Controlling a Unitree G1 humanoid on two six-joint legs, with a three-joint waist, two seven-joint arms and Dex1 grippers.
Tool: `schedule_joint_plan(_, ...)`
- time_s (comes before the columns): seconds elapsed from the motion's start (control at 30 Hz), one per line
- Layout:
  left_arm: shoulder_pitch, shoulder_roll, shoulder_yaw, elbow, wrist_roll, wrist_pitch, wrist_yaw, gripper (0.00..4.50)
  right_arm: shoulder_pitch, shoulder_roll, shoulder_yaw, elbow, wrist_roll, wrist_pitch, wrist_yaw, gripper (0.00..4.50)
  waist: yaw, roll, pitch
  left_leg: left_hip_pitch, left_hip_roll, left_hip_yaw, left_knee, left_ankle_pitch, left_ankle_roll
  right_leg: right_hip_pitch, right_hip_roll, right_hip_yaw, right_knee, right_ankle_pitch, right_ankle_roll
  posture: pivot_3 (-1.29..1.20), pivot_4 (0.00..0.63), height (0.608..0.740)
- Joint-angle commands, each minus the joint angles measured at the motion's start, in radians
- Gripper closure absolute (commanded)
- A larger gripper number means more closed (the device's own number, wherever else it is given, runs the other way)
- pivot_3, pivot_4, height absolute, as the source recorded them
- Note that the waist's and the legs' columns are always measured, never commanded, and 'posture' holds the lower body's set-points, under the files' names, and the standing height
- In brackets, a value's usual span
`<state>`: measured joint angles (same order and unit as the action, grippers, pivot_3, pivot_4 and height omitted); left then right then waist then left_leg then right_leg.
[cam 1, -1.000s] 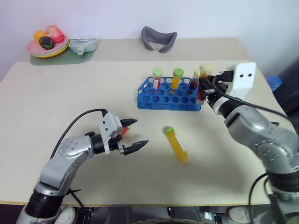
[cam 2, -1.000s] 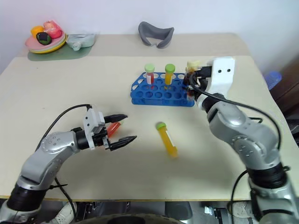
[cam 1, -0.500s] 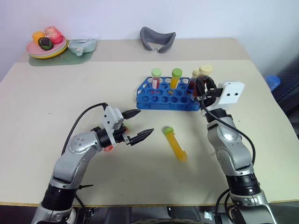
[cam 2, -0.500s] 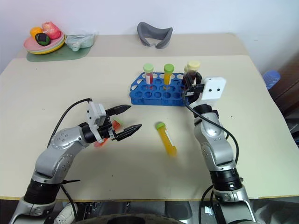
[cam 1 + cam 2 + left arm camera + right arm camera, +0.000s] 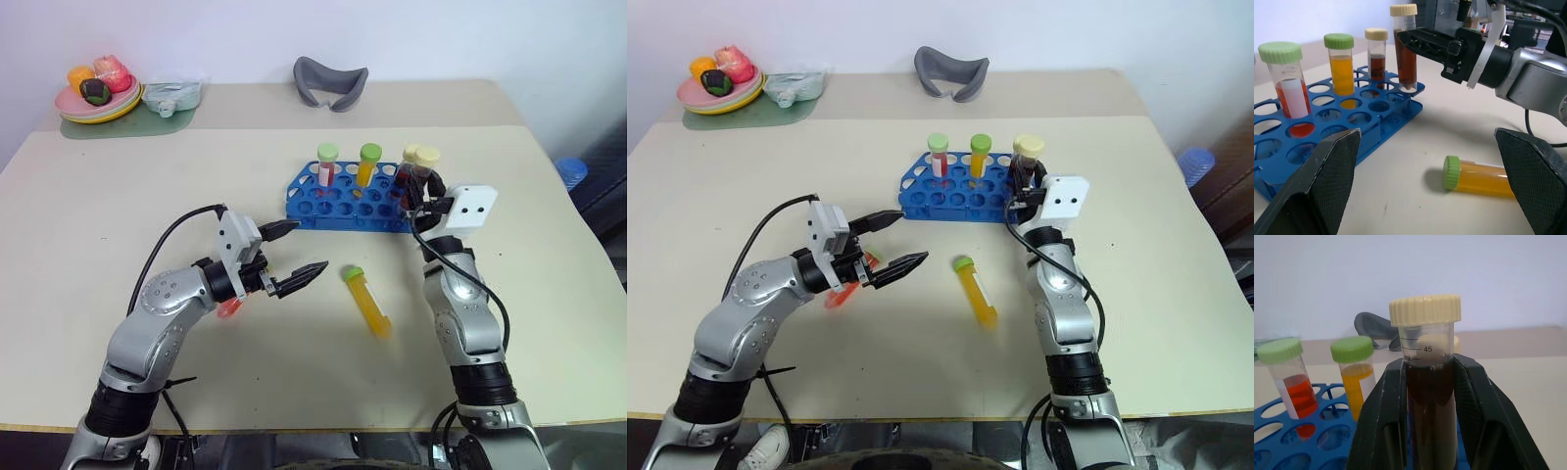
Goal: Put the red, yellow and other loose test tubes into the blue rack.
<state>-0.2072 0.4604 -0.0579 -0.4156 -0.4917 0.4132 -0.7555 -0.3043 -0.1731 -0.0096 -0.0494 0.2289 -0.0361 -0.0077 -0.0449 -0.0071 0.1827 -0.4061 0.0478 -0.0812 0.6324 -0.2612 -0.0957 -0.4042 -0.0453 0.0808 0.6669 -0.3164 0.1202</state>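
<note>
Left wrist view: right hand [image 5: 1415, 39], clenched on the maroon tube [image 5: 1405, 49], has lowered it to the blue rack [image 5: 1327, 127]'s corner hole. Left hand [image 5: 294, 257] stays released, so the yellow tube [image 5: 366, 302] waits on the bench [image 5: 118, 215].

A pale beige surface [image 5: 118, 225] spans the scene, made of two slabs with a seam running left to right across the far part. Behind it stands a plain white wall [image 5: 441, 39], evenly lit. At the far left sits a plate of toy food [image 5: 98, 93] on a green mat [image 5: 118, 125]; far centre lies a grey curved object [image 5: 331, 81]. A blue item [image 5: 571, 171] sits off the right edge.
</note>
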Motion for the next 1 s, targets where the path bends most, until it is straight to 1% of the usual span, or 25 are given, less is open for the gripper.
schedule_joint_plan(0.03,-0.007,0.007,0.017,-0.039,-0.017,-0.001,0.002,0.00,-0.018,0.018,-0.026,-0.001,-0.019,-0.038,0.015,3.77,0.000,0.000,0.000,0.000,0.000,0.000,0.000,0.000,0.000,0.000,0.000,0.000,0.000,0.000,0.000,0.00,0.150,0.740)
schedule_joint_plan(0.2,0.001,0.004,0.013,-0.044,-0.013,-0.003,0.006,0.00,-0.030,0.038,-0.038,0.034,-0.023,-0.053,0.034,3.77,-0.001,0.000,0.000,0.000,0.000,0.000,0.000,0.000,0.000,0.000,0.000,0.000,0.000,0.000,0.000,0.00,0.150,0.740)
schedule_joint_plan(0.27,0.006,0.004,0.012,-0.044,-0.011,-0.007,0.004,0.00,-0.030,0.045,-0.044,0.033,-0.019,-0.056,0.043,2.72,-0.001,0.000,0.000,0.000,0.000,0.000,0.000,0.000,-0.001,0.000,0.000,0.000,0.000,0.000,0.000,0.00,0.150,0.740)
schedule_joint_plan(0.3,0.009,0.005,0.012,-0.042,-0.011,-0.010,0.002,0.00,-0.030,0.046,-0.048,0.024,-0.020,-0.053,0.044,2.32,-0.001,0.000,0.000,0.000,0.000,0.000,0.000,0.000,-0.001,0.000,0.000,0.000,0.000,0.000,0.000,0.00,0.150,0.740)
schedule_joint_plan(0.43,0.016,0.009,0.018,-0.026,-0.007,-0.024,-0.010,0.00,-0.034,0.027,-0.066,-0.048,-0.037,-0.018,0.032,0.17,0.000,0.000,0.000,0.000,0.000,0.000,0.000,0.000,-0.001,0.000,0.000,0.000,0.001,0.000,0.000,0.00,0.150,0.740)
schedule_joint_plan(0.47,0.018,0.010,0.020,-0.021,-0.006,-0.029,-0.013,0.00,-0.033,0.012,-0.080,-0.089,-0.030,0.007,0.034,0.05,0.000,0.000,0.000,0.000,0.000,0.000,0.000,0.000,-0.001,0.000,0.000,0.000,0.001,0.000,0.000,0.00,0.150,0.740)
schedule_joint_plan(0.53,0.026,0.014,0.024,-0.014,-0.001,-0.038,-0.018,0.00,-0.024,-0.034,-0.111,-0.183,-0.013,0.079,0.047,0.05,0.000,0.000,0.000,0.000,0.000,0.000,0.000,0.000,-0.001,0.000,0.000,0.000,0.001,0.000,0.000,0.00,0.150,0.740)
schedule_joint_plan(0.6,0.033,0.021,0.031,-0.010,0.004,-0.046,-0.019,0.00,-0.003,-0.100,-0.137,-0.287,0.014,0.186,0.078,0.05,0.001,0.001,0.000,0.000,0.000,0.000,0.000,0.000,-0.001,0.000,0.000,0.000,0.001,0.000,0.000,0.00,0.150,0.740)
schedule_joint_plan(0.67,0.036,0.028,0.042,-0.005,0.005,-0.050,-0.018,0.00,0.019,-0.174,-0.167,-0.386,0.072,0.331,0.113,0.05,0.002,0.000,0.000,0.000,0.000,0.000,0.000,0.000,-0.001,0.000,0.000,0.000,0.000,0.000,0.000,0.00,0.150,0.740)
schedule_joint_plan(0.73,0.036,0.050,0.053,0.010,0.011,-0.059,-0.030,0.00,0.049,-0.292,-0.217,-0.507,0.209,0.579,0.166,0.05,0.002,0.001,0.000,0.000,0.000,-0.001,0.000,0.000,-0.001,0.001,0.000,0.000,0.000,0.000,0.000,0.00,0.150,0.740)
schedule_joint_plan(0.77,0.034,0.065,0.059,0.026,0.020,-0.069,-0.042,0.00,0.072,-0.378,-0.238,-0.580,0.300,0.731,0.204,0.05,0.002,0.001,0.000,0.000,0.000,0.000,0.000,0.000,-0.001,0.001,0.000,0.000,0.000,0.000,0.000,0.00,0.150,0.740)
schedule_joint_plan(0.83,0.026,0.085,0.064,0.062,0.034,-0.091,-0.062,0.00,0.093,-0.485,-0.273,-0.682,0.463,0.938,0.230,0.05,0.001,0.001,0.000,0.000,0.000,-0.001,0.000,0.000,-0.001,0.001,0.000,0.000,0.000,0.000,0.000,0.00,0.150,0.740)
schedule_joint_plan(0.93,0.003,0.106,0.059,0.125,0.054,-0.129,-0.099,0.00,0.038,-0.540,-0.293,-0.751,0.719,1.226,0.149,0.05,-0.004,0.002,0.000,0.004,0.000,-0.001,0.000,0.000,0.000,0.004,0.001,0.000,0.000,0.000,0.000,0.00,0.150,0.740)
schedule_joint_plan(1.0,-0.013,0.121,0.058,0.167,0.067,-0.157,-0.134,0.00,-0.024,-0.529,-0.266,-0.764,0.879,1.404,0.040,0.05,-0.004,0.001,0.000,0.008,0.000,0.000,0.000,0.000,0.001,0.008,0.001,0.000,0.000,0.000,0.000,0.00,0.150,0.740)
